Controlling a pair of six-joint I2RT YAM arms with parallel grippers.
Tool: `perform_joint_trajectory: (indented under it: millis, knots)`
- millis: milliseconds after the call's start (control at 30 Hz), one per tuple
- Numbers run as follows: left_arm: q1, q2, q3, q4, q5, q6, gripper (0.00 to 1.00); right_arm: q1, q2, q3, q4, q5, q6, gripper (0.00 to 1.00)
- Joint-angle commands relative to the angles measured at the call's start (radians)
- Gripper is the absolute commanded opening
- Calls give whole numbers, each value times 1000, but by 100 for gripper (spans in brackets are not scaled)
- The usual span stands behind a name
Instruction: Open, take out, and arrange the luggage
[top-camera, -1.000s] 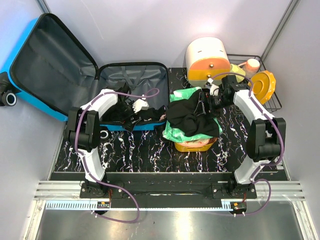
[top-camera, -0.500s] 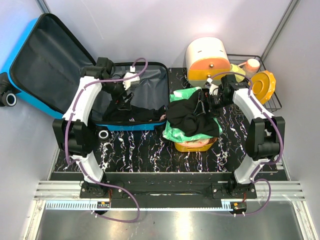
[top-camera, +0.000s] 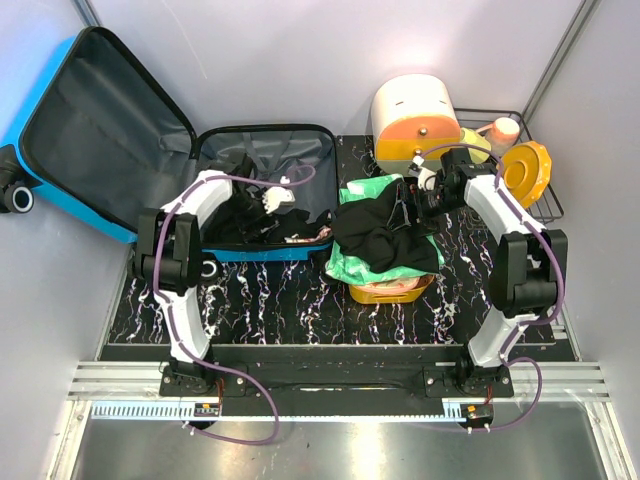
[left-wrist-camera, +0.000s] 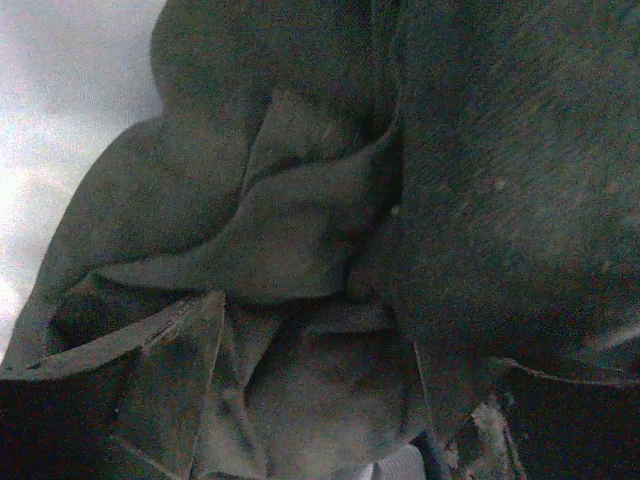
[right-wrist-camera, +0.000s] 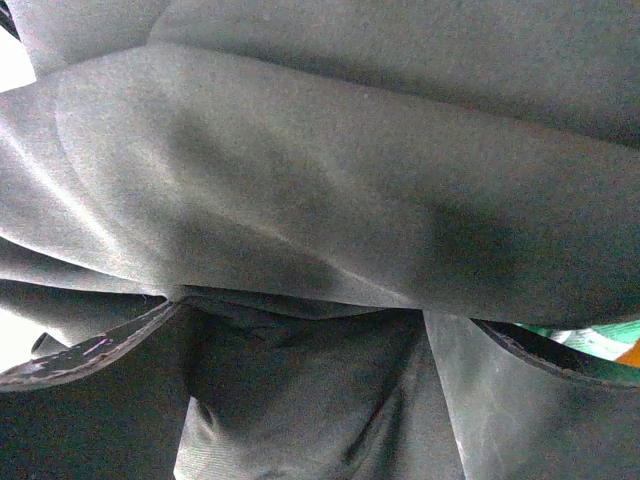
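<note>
Deep inside the luggage, the left gripper sits buried in dark clothes, its grip, like the right gripper's, unreadable, so lifting could drag several garments out.

You see the bright-blue luggage lying open at the desk's far left, lid tilted back, grey lining showing.

It looks like a robot lab cell: plain pale walls around a black marbled surface, with a left arm and a right arm bolted on a metal rail at the bottom.
</note>
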Motion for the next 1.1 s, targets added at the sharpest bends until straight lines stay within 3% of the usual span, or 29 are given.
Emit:
perform_joint_trajectory:
  millis: [0, 67, 167, 200, 300, 467, 633, 1067]
  knots:
    - [-87, 22, -52, 178, -60, -30, 74, 2, 87, -17, 88, 181, -70, 94]
    - [-105, 31, -55, 217, -49, -101, 69, 2, 91, -20, 90, 189, -70, 94]
    - [-98, 74, 34, 269, 26, -289, 44, 2, 100, -28, 92, 201, -76, 93]
    - [-83, 83, 58, 281, 58, -340, 30, 2, 102, -29, 92, 204, -78, 93]
    - [-34, 106, 143, 381, 58, -562, 0, 2, 104, -37, 90, 212, -83, 93]
    - [33, 177, 336, 447, 4, -774, 0, 2, 108, -40, 88, 212, -92, 92]
    - [74, 215, 511, 413, 7, -805, 0, 2, 111, -37, 85, 203, -95, 92]
    - [97, -21, 542, 389, 175, -830, 0, 2, 61, -10, 65, 110, -101, 96]
